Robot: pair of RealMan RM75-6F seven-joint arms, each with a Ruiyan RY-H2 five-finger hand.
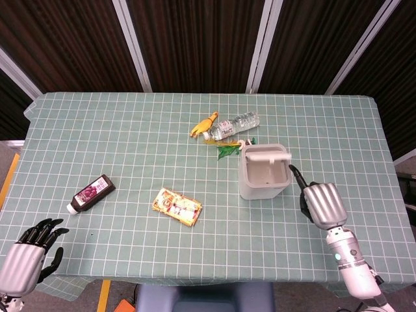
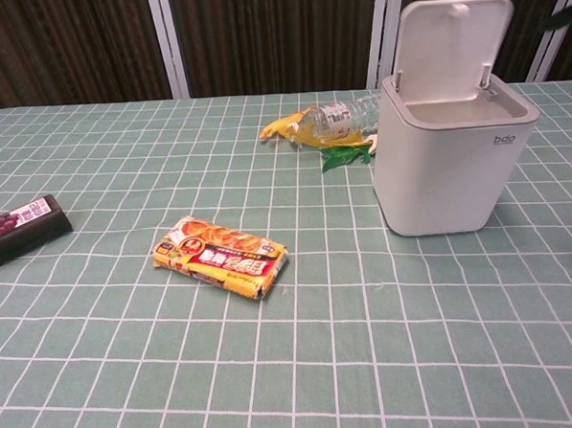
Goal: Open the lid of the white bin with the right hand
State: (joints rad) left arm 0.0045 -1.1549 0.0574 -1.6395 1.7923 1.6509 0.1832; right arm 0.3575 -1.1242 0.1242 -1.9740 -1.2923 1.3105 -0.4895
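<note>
— Tablecloth first: what is it like?
— Green fabric with a white grid, draped flat over the whole table, edges hanging a little.
— And the white bin?
— Smooth matte plastic, squarish with rounded corners and a grey rim, standing at about 3 o'clock from the table's middle. Its lid stands upright, hinged at the far edge, so the pale inside shows from above.
— The right hand?
— Silver shell, dark fingers, at 4 o'clock from the bin, near it but apart. One dark finger reaches toward the bin's right side without touching; I cannot tell how the other fingers lie. It holds nothing.
— The left hand?
— At the table's 8 o'clock corner, dark fingers spread apart, empty.
— Smaller things?
— A clear plastic bottle lies on its side at 11 o'clock from the bin, a yellow toy touching its left end, a green leafy sprig just beside the bin. A glossy orange snack packet lies flat at 9 o'clock from the bin. A dark bottle with a maroon label lies further left.
</note>
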